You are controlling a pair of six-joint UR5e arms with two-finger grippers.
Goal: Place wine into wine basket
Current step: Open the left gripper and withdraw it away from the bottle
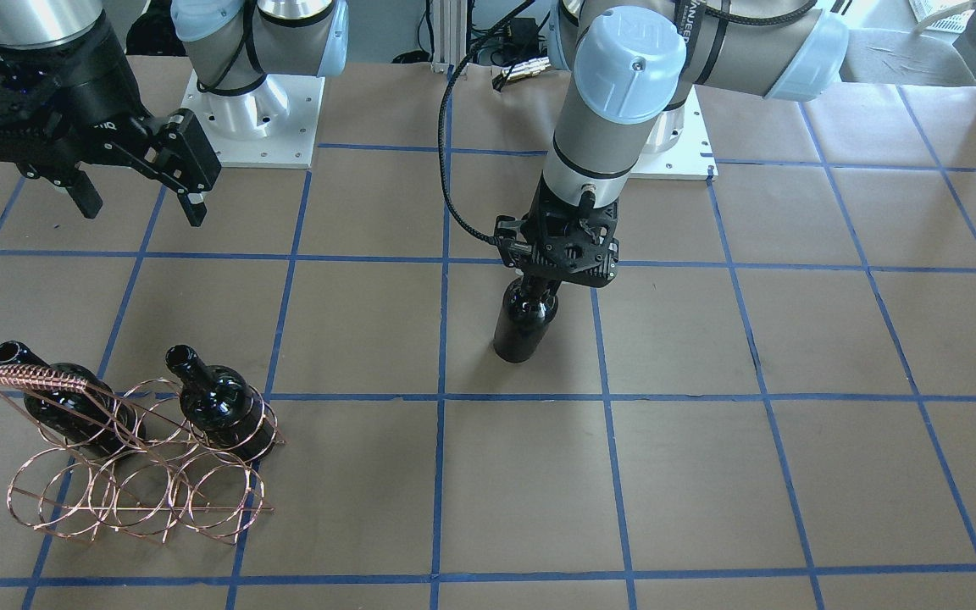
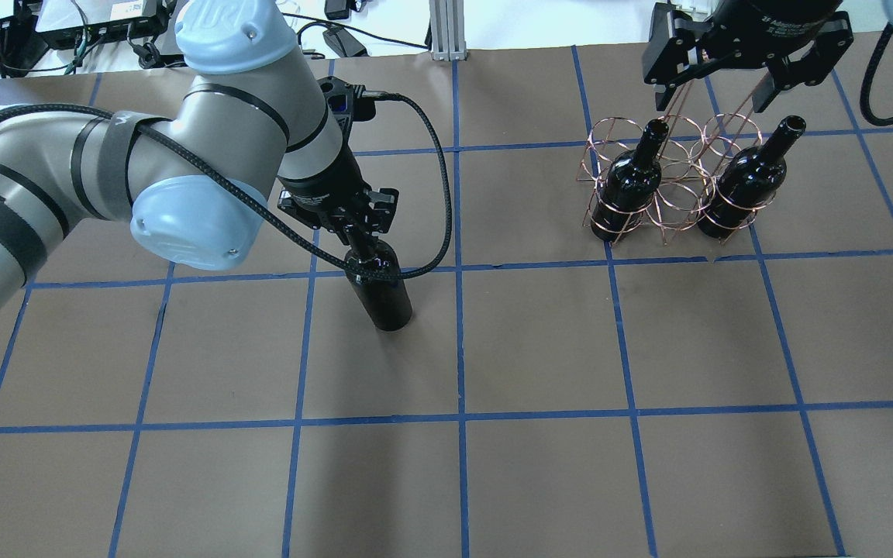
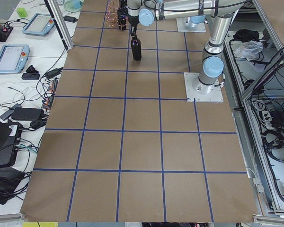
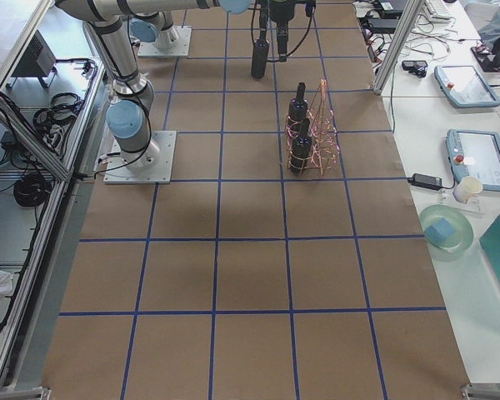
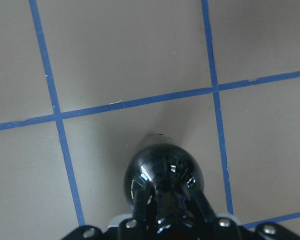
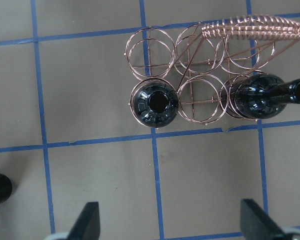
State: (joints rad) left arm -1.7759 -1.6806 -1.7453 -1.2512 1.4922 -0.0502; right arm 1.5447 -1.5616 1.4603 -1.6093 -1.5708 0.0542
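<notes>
A glossy black wine bottle (image 2: 384,298) stands upright near the table's middle. My left gripper (image 2: 361,240) is shut on its neck from above. It shows the same way in the front view (image 1: 524,326) and the left wrist view (image 5: 162,172). I cannot tell whether its base touches the table. The copper wire wine basket (image 1: 141,508) stands far off on my right side. It holds two look-alike bottles (image 6: 155,102) (image 6: 257,97), with the ring between them empty. My right gripper (image 2: 725,81) is open and empty, above the basket.
The table is brown paper with a grid of blue tape lines (image 2: 458,341). The basket's coil-wrapped handle (image 6: 255,27) rises over its far rings. Both arm bases (image 1: 251,119) sit at the table's robot side.
</notes>
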